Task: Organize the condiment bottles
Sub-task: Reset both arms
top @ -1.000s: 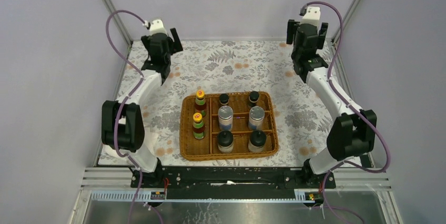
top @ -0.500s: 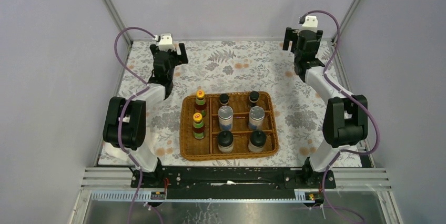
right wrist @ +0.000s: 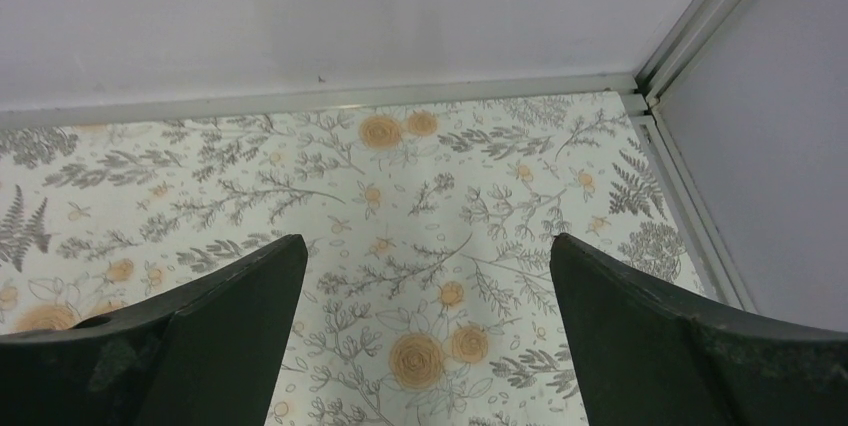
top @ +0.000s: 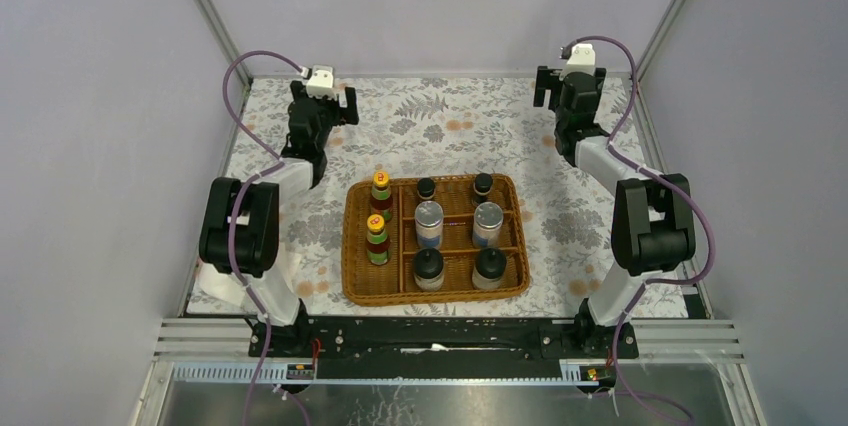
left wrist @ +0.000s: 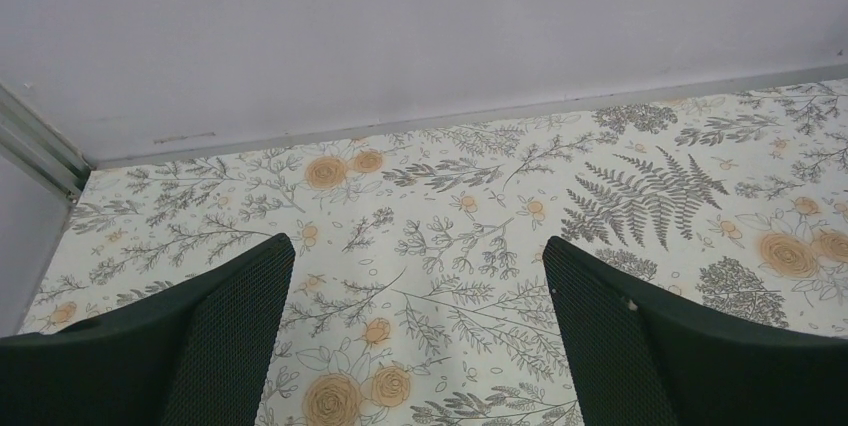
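A wicker basket (top: 349,246) sits at the middle of the floral-covered desk's near edge, and all eight condiment bottles stand upright inside it. Its long compartment on the 9 o'clock side holds the two yellow-capped bottles (top: 381,189), one toward 12 o'clock and the other just beside it toward 6 o'clock. The rest of the basket is divided into smaller cells carrying three pairs set side by side. The black-capped jars (top: 426,189) are in the row at 12 o'clock, the silver-lidded shakers (top: 428,223) are in the middle row, and the cream jars (top: 428,268) with black lids are in the row at 6 o'clock. Both arms are raised well apart from the basket. The left gripper (left wrist: 418,244) hangs near the desk's far corner at about 10 o'clock from the basket, its two dark fingers (left wrist: 235,326) spread wide with only patterned cloth and the pale wall (left wrist: 400,26) between them. The right gripper (right wrist: 428,241) is at about 2 o'clock, close to the far corner post (right wrist: 690,36), its jaws likewise parted and holding nothing.
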You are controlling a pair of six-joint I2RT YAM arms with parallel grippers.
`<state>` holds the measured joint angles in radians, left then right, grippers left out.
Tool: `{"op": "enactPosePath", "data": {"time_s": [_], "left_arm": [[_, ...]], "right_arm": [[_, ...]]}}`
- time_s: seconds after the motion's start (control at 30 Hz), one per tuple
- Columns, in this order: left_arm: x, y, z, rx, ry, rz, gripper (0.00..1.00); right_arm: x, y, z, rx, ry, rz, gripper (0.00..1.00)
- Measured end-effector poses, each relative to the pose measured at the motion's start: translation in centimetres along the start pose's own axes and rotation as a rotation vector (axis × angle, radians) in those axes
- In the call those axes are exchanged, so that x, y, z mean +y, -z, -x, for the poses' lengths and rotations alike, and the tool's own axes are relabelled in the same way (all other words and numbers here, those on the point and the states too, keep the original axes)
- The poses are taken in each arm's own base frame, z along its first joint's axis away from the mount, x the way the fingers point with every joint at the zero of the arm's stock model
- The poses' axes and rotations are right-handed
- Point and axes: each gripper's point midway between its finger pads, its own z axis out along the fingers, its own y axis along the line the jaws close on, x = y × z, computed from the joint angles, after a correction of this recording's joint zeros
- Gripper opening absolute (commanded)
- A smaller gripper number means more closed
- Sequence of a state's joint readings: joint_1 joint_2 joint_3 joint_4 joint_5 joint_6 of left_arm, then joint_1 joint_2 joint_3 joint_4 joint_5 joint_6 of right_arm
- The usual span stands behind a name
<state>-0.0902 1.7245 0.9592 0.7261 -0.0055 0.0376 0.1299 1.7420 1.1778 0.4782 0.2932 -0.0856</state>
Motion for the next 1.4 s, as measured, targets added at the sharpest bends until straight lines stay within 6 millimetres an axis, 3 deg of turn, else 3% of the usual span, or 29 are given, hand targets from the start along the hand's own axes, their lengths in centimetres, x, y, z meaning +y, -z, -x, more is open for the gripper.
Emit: {"op": "enactPosePath", "data": {"time_s": [0.13, 0.4, 0.77, 1.4], "left_arm": [[0.2, -0.2, -0.4, 0.000, 0.008, -0.002, 0.99], [0.0, -0.5, -0.2, -0.027, 0.020, -0.010, 0.99], [-0.5, -0.5, -0.1, -0.028, 0.024, -0.033, 0.99], [0.4, -0.5, -0.5, -0.017, 0.017, 0.014, 0.99]], "right_arm": [[0.0, 0.2, -1.5, 0.026, 0.009, 0.000, 1.00], [-0.4, -0.1, -0.9, -0.019, -0.013, -0.028, 1.00], [-0.8, -0.6, -3.3, 0.008, -0.010, -0.063, 1.00], [-0.6, -1.1, -4.2, 0.008, -0.011, -0.065, 1.00]]}}
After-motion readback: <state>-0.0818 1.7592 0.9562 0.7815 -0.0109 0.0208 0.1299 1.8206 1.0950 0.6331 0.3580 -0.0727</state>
